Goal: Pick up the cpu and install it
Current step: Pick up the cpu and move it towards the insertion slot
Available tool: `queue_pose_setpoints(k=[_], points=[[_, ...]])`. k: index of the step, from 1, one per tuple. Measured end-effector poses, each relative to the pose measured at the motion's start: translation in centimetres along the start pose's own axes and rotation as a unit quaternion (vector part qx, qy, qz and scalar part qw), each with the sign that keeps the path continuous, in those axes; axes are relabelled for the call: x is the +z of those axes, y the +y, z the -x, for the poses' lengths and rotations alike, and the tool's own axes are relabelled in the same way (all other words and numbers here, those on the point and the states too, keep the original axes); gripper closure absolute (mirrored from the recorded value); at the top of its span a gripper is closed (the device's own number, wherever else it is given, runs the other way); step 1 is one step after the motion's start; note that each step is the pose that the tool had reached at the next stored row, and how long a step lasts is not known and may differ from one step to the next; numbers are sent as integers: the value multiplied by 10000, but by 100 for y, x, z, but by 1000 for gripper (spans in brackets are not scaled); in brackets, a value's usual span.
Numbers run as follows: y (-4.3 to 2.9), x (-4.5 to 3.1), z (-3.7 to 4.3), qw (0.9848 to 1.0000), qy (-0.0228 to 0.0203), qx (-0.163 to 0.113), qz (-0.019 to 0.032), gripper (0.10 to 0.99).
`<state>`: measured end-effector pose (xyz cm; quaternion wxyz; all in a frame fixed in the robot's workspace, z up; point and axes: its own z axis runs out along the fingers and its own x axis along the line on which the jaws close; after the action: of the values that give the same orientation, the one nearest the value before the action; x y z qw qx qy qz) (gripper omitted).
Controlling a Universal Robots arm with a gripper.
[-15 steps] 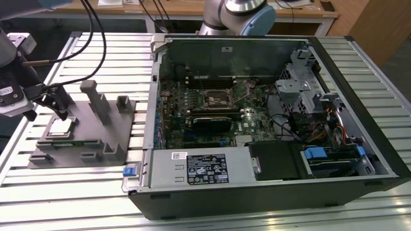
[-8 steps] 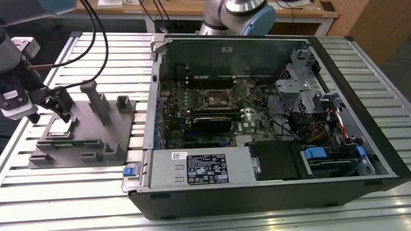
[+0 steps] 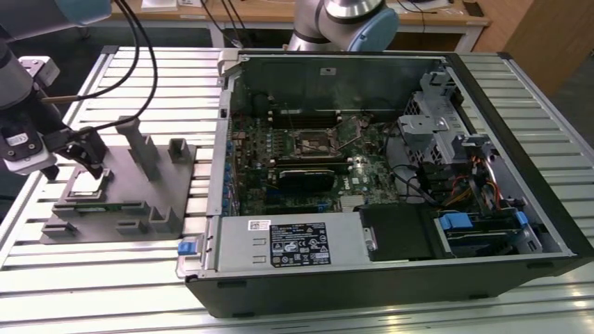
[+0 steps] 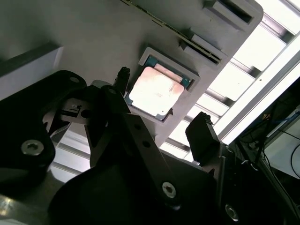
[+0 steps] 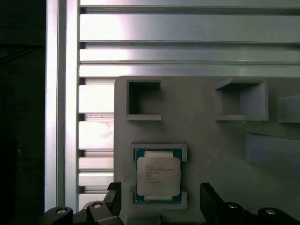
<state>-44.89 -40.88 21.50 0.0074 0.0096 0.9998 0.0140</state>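
The cpu [image 3: 86,182] is a small square chip with a pale metal top. It lies flat in a shallow recess of the grey holder plate [image 3: 139,198] at the exterior view's left. My gripper [image 3: 83,161] hangs just above it, open, one dark finger on each side of the chip and touching nothing. In both wrist views the cpu [image 4: 154,91] [image 5: 158,176] sits between the two fingertips [image 4: 201,133] [image 5: 210,197]. The motherboard socket [image 3: 314,142] lies inside the open computer case [image 3: 519,132], far from the gripper.
The grey holder plate carries upright posts [image 3: 141,147] and small empty pockets [image 5: 143,99] near the chip. It rests on a slatted aluminium table [image 3: 158,76]. A silver power-supply box [image 3: 283,242] sits at the case's front. Cables [image 3: 139,49] hang over the table's back.
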Motion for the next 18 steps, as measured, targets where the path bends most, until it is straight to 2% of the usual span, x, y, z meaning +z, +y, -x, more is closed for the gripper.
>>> queue_pose_setpoints(k=[4,18], points=[[-2,32,0,10000,0,-20,-21,325],[30,218,3,10000,0,-3,-21,325]])
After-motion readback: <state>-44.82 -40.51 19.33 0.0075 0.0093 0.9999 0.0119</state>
